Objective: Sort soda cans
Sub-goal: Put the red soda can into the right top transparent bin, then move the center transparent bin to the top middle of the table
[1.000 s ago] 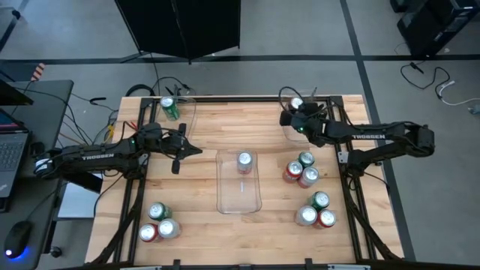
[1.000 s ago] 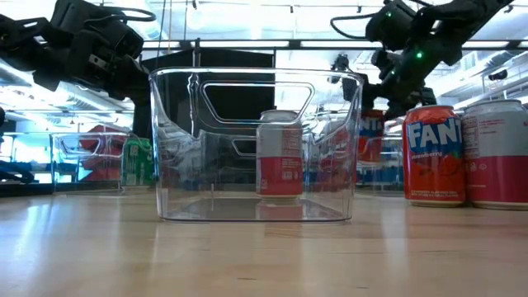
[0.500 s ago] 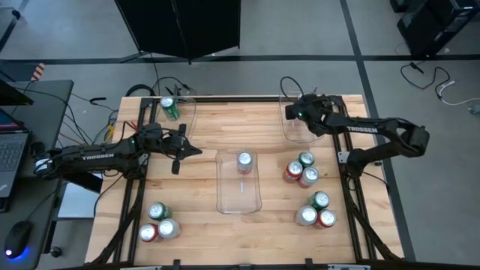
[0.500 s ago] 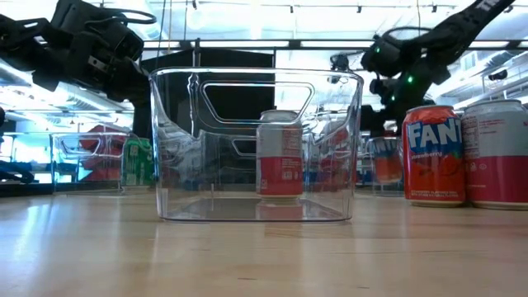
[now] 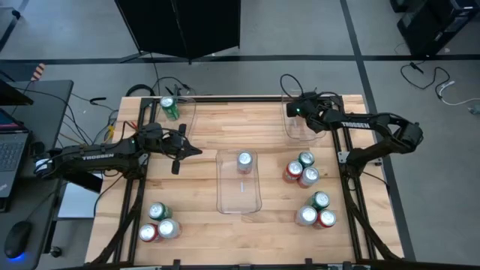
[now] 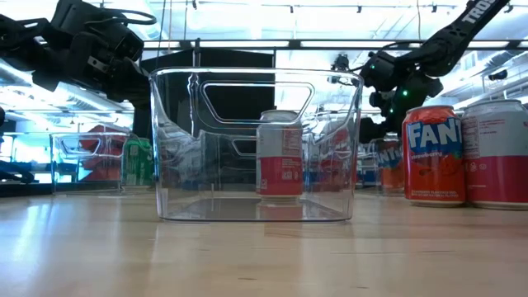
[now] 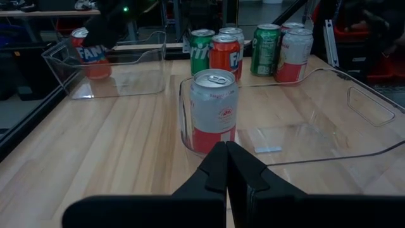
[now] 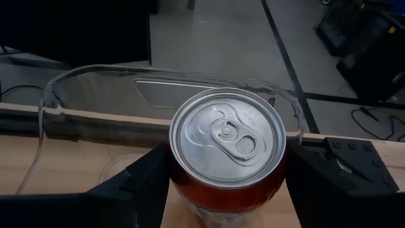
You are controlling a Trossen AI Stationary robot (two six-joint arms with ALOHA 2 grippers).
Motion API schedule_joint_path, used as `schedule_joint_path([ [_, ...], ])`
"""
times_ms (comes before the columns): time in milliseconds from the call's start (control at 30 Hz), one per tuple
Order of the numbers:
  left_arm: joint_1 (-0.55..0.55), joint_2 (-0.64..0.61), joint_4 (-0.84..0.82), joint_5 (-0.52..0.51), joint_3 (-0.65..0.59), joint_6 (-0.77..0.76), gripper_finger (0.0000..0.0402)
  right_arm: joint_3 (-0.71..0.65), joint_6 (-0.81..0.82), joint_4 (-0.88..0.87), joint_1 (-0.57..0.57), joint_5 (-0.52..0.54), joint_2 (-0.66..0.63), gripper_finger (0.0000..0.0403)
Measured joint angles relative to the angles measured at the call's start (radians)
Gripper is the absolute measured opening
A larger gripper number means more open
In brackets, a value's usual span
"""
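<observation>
My right gripper [image 8: 226,183] is over the clear bin [image 5: 301,132] at the table's far right, opening around a red soda can [image 8: 226,145] with a silver top. In the left wrist view that can [image 7: 90,56] stands inside the bin. My left gripper [image 7: 226,166] hangs shut and empty above the table's left middle, pointing at a silver-white and red can [image 5: 244,160] that stands on its base in the centre bin [image 5: 238,196]. A green can [image 5: 169,109] stands in the far-left bin. My right gripper has the red can between its two fingers, on opposite sides of the can's wall just below the top rim [image 8: 169,166]. The fingers slant down at it from above. The can is upright inside the bin; I cannot tell whether its base touches the bin floor.
Three cans [image 5: 302,169] stand in a cluster right of the centre bin, three more [image 5: 316,210] at the near right and three [image 5: 159,223] at the near left. Bare wood lies between the bins and along the near edge.
My right gripper has swung toward the table's far edge and sunk, carrying the red can down into the far-right bin; the can has stayed upright. My left gripper has kept still.
</observation>
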Motion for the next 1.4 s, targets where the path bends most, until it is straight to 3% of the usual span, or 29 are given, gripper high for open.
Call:
schedule_joint_path([
  [267, 0.000, 0.000, 0.000, 0.000, 0.000, 0.000, 0.0002, -0.005, -0.030, -0.019, -0.001, 0.001, -0.050, 0.0324],
  [633, 0.000, 0.000, 0.001, 0.000, 0.000, 0.000, 0.0002, -0.005, -0.079, -0.014, 0.018, 0.074, -0.127, 0.0333],
  [900, 0.000, 0.000, 0.001, -0.021, 0.000, 0.001, 0.0002, -0.004, -0.229, 0.024, 0.166, 0.090, -0.284, 0.0321],
  [1067, -0.008, 0.000, 0.001, -0.021, 0.000, 0.001, 0.0002, -0.003, -0.253, 0.069, 0.332, -0.039, -0.372, 0.0253],
  [1200, -0.061, 0.000, -0.007, -0.021, 0.000, 0.004, 0.0002, -0.002, -0.260, 0.094, 0.503, -0.140, -0.363, 0.0149],
  [1333, -0.148, 0.000, -0.024, -0.023, 0.000, 0.030, 0.0002, -0.002, -0.272, 0.136, 0.688, -0.166, -0.291, 0.0041],
  [1400, -0.190, 0.000, -0.023, -0.051, 0.000, 0.031, 0.0002, 0.007, -0.280, 0.161, 0.777, -0.172, -0.246, 0.0011],
])
